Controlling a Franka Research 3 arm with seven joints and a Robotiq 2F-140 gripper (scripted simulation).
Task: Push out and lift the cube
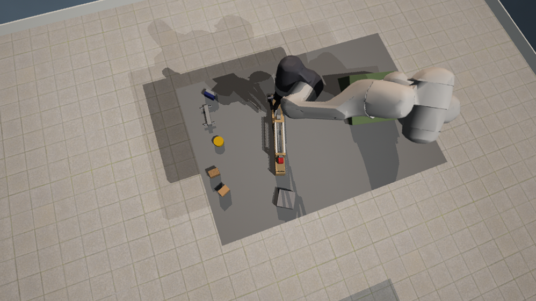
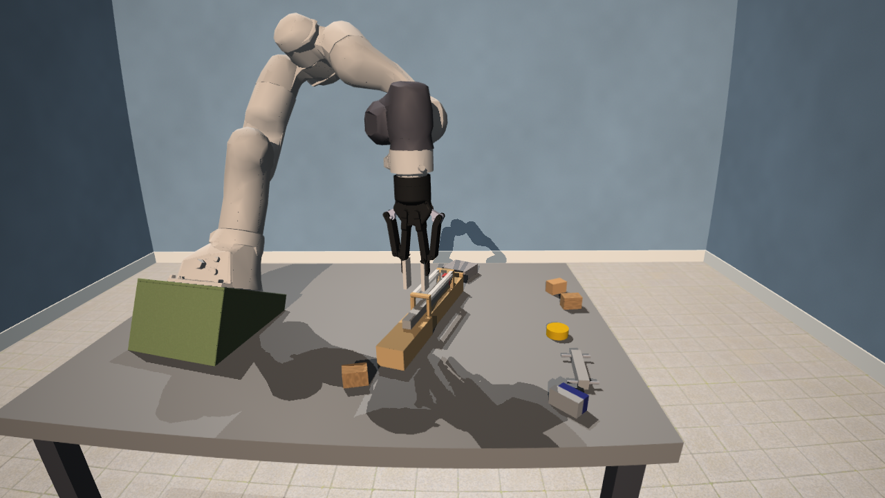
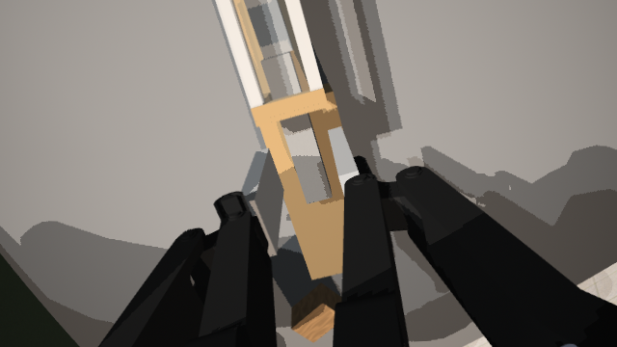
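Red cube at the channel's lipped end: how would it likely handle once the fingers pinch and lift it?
The red cube has flat faces, so it should sit still rather than roll. It is small and looks solid, so it is probably light and rigid. It sits on the open ledge past the channel's end, so finger room may be fair.

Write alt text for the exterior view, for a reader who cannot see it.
A pale robot arm's gripper hangs just above the near part of a long wooden channel on a grey table, its fingers nearly closed on nothing. A grey rod lies in the channel. Small wooden cubes and a yellow disc sit around it.
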